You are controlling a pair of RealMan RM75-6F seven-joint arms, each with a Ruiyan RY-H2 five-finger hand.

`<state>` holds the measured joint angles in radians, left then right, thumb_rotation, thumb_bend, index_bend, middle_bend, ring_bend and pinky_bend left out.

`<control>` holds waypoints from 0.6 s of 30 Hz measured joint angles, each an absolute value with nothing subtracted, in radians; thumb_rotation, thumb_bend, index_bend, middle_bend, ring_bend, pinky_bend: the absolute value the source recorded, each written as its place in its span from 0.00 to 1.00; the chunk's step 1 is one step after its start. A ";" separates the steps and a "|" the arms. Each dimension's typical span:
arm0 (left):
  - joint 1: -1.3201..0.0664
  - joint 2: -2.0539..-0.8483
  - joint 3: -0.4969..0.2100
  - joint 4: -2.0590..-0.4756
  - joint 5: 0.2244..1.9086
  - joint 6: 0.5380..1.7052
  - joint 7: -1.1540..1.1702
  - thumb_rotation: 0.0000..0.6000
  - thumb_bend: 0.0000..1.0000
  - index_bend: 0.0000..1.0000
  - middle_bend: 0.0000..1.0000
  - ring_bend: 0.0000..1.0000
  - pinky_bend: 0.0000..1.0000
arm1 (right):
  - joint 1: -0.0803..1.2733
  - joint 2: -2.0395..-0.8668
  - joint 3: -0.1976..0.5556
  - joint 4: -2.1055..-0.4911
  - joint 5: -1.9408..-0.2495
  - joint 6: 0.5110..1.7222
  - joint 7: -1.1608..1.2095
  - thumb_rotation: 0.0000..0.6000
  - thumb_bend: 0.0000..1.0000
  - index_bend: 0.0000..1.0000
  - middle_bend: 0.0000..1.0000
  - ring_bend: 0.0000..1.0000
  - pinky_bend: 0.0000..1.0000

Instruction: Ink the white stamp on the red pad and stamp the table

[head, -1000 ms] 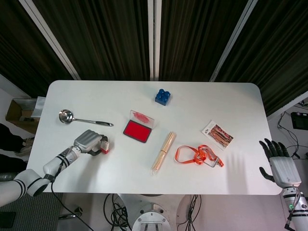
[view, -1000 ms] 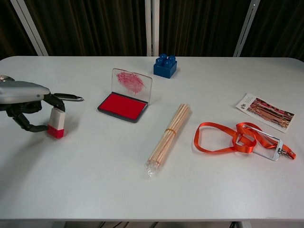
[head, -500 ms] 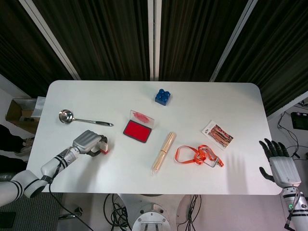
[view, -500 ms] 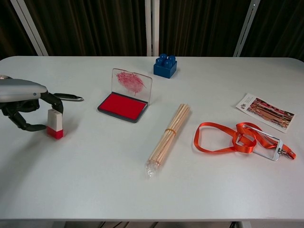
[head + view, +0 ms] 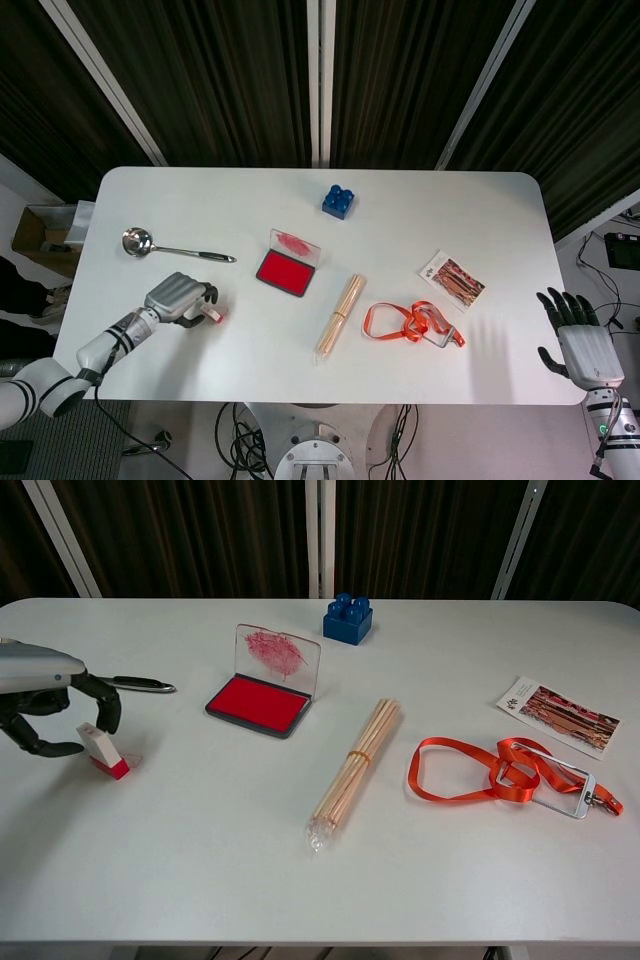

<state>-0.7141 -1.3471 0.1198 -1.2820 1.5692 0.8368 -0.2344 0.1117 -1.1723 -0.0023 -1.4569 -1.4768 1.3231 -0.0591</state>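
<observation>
At left edge of frame, left hand (image 5: 45,695) grasps white stamp (image 5: 100,748) with curled fingers, tilted, red base on surface (image 5: 300,880). Red pad (image 5: 255,703) at centre, lid up. Right hand (image 5: 580,340) fingers released, lower right.

On the table (image 5: 200,880), we find the pad (image 5: 256,704) near the middle, with the block (image 5: 347,619) behind it to the right. The sticks (image 5: 355,759) lie right of the pad, the lanyard (image 5: 500,773) right of them, and the card (image 5: 558,715) behind the lanyard. Far left, the stamp (image 5: 103,750) leans tilted under our left hand (image 5: 45,695), the ladle (image 5: 160,245) behind it. Our right hand (image 5: 580,340) sits off the table's right edge.
</observation>
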 measured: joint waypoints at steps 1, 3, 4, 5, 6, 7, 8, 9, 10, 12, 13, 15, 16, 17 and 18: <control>-0.714 -1.346 0.120 -1.283 1.569 0.837 -0.234 1.00 0.34 0.40 0.38 0.91 0.99 | 0.112 -1.172 -0.002 -1.458 -1.477 1.324 -0.060 1.00 0.24 0.00 0.00 0.00 0.00; -0.712 -1.343 0.120 -1.286 1.569 0.838 -0.233 1.00 0.34 0.40 0.38 0.91 0.99 | 0.111 -1.171 -0.002 -1.461 -1.477 1.325 -0.062 1.00 0.24 0.00 0.00 0.00 0.00; -0.711 -1.340 0.120 -1.289 1.569 0.839 -0.231 1.00 0.34 0.39 0.38 0.91 0.99 | 0.111 -1.170 -0.002 -1.461 -1.477 1.325 -0.062 1.00 0.24 0.00 0.00 0.00 0.00; -0.709 -1.337 0.120 -1.291 1.569 0.840 -0.230 1.00 0.34 0.39 0.38 0.91 0.99 | 0.111 -1.170 -0.002 -1.462 -1.477 1.326 -0.062 1.00 0.24 0.00 0.00 0.00 0.00; -0.708 -1.333 0.121 -1.294 1.569 0.842 -0.227 1.00 0.33 0.37 0.38 0.90 0.99 | 0.110 -1.169 -0.002 -1.462 -1.477 1.326 -0.062 1.00 0.24 0.00 0.00 0.00 0.00; -0.703 -1.325 0.121 -1.299 1.567 0.847 -0.221 1.00 0.33 0.36 0.37 0.90 0.99 | 0.110 -1.169 -0.002 -1.462 -1.477 1.327 -0.060 1.00 0.24 0.00 0.00 0.00 0.00; -0.699 -1.317 0.121 -1.304 1.566 0.855 -0.214 1.00 0.32 0.35 0.37 0.89 0.99 | 0.109 -1.168 -0.002 -1.462 -1.478 1.330 -0.058 1.00 0.24 0.00 0.00 0.00 0.00; -0.694 -1.308 0.121 -1.309 1.565 0.865 -0.206 1.00 0.32 0.34 0.37 0.89 0.98 | 0.109 -1.168 -0.001 -1.462 -1.478 1.332 -0.056 1.00 0.24 0.00 0.00 0.00 0.00; -0.684 -1.295 0.119 -1.318 1.561 0.883 -0.192 1.00 0.32 0.34 0.37 0.88 0.98 | 0.108 -1.166 -0.001 -1.461 -1.478 1.333 -0.053 1.00 0.24 0.00 0.00 0.00 0.00; -0.665 -1.271 0.115 -1.335 1.554 0.921 -0.168 1.00 0.31 0.33 0.38 0.85 0.96 | 0.106 -1.164 0.000 -1.459 -1.474 1.333 -0.046 1.00 0.24 0.00 0.00 0.00 0.00; -0.648 -1.251 0.111 -1.351 1.547 0.953 -0.152 1.00 0.30 0.33 0.38 0.81 0.94 | 0.106 -1.162 0.000 -1.459 -1.472 1.333 -0.043 1.00 0.24 0.00 0.00 0.00 0.00; -0.618 -1.221 0.103 -1.377 1.536 1.014 -0.129 1.00 0.27 0.30 0.36 0.64 0.84 | 0.105 -1.157 0.002 -1.460 -1.467 1.332 -0.038 1.00 0.24 0.00 0.00 0.00 0.00; -0.597 -1.203 0.095 -1.391 1.528 1.062 -0.113 1.00 0.26 0.28 0.32 0.51 0.72 | 0.105 -1.156 0.003 -1.461 -1.466 1.332 -0.037 1.00 0.24 0.00 0.00 0.00 0.00; -0.579 -1.193 0.087 -1.398 1.522 1.102 -0.101 0.97 0.26 0.25 0.26 0.34 0.52 | 0.105 -1.154 0.005 -1.463 -1.465 1.332 -0.035 1.00 0.24 0.00 0.00 0.00 0.00; -0.561 -1.185 0.078 -1.402 1.517 1.145 -0.090 0.83 0.25 0.22 0.20 0.22 0.37 | 0.106 -1.154 0.006 -1.464 -1.465 1.332 -0.033 1.00 0.24 0.00 0.00 0.00 0.00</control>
<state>-0.5609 -1.1854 0.0785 -1.4015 1.5171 1.1453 -0.0901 0.1056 -1.1539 0.0062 -1.4643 -1.4652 1.3324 -0.0334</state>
